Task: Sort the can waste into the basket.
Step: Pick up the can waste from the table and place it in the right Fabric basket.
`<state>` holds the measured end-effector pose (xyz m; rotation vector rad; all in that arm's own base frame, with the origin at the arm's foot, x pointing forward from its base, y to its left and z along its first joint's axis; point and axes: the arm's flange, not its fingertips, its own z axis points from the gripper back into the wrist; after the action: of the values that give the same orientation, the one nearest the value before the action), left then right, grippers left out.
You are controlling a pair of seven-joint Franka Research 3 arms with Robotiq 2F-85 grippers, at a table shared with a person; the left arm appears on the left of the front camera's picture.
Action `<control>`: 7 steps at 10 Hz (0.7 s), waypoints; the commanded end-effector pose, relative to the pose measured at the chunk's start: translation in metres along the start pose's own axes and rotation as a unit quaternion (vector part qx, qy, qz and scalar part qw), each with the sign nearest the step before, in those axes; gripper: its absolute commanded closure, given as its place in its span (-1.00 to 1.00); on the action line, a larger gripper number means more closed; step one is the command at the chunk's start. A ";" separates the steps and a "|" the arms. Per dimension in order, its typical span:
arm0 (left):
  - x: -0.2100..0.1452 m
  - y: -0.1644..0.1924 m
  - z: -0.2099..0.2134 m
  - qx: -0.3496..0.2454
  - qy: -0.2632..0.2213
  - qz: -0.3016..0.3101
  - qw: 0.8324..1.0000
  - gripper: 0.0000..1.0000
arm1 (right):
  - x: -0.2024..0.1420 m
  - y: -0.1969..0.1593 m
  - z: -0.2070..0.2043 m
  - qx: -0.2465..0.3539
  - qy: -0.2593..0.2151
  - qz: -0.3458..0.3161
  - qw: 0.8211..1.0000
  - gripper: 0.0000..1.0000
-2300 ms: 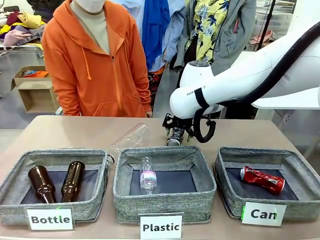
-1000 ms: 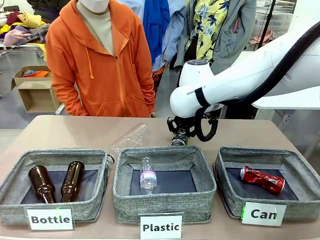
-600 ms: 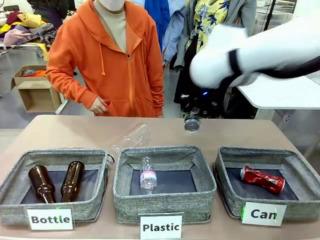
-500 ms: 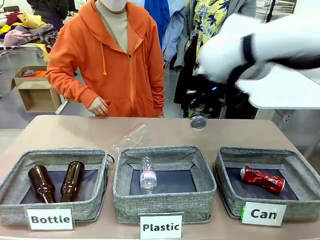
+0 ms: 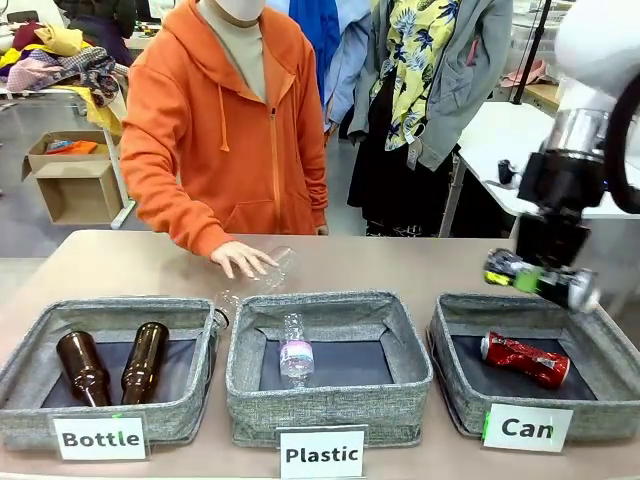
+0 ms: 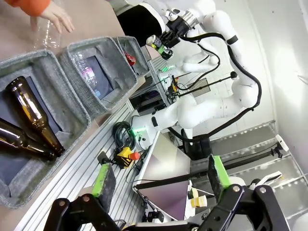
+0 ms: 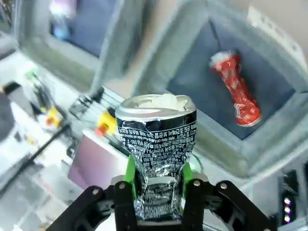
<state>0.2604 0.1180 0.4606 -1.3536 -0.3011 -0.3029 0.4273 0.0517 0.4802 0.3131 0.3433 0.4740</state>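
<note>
The crushed black-and-silver metal can (image 7: pixel 156 144) is pinched between the green pads of the right gripper (image 7: pixel 157 177), in the air above the far rim of the grey woven-fabric basket (image 5: pixel 610 400) fronted by a white "Can" label (image 5: pixel 527 428). A shiny red crushed can (image 5: pixel 526 360) lies on that basket's dark floor. The left gripper (image 6: pixel 159 180) has its fingers spread wide, holding nothing. Farther off, a person's hand (image 5: pixel 243 258) rests on a clear plastic bottle (image 5: pixel 270 275) lying on the table (image 5: pixel 130 265).

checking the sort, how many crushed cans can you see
2: the red can lies in the Can basket; the black-and-silver can is clamped in the right gripper above that basket's far edge.
</note>
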 end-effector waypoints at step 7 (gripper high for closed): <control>-0.001 -0.002 0.001 -0.007 0.001 -0.002 1.000 -1.00 | -0.022 -0.047 -0.015 0.013 -0.101 0.040 0.994 -0.56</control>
<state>0.2604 0.1180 0.4607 -1.3539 -0.3008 -0.3031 0.4270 0.0061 0.4564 0.3692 0.1724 0.4732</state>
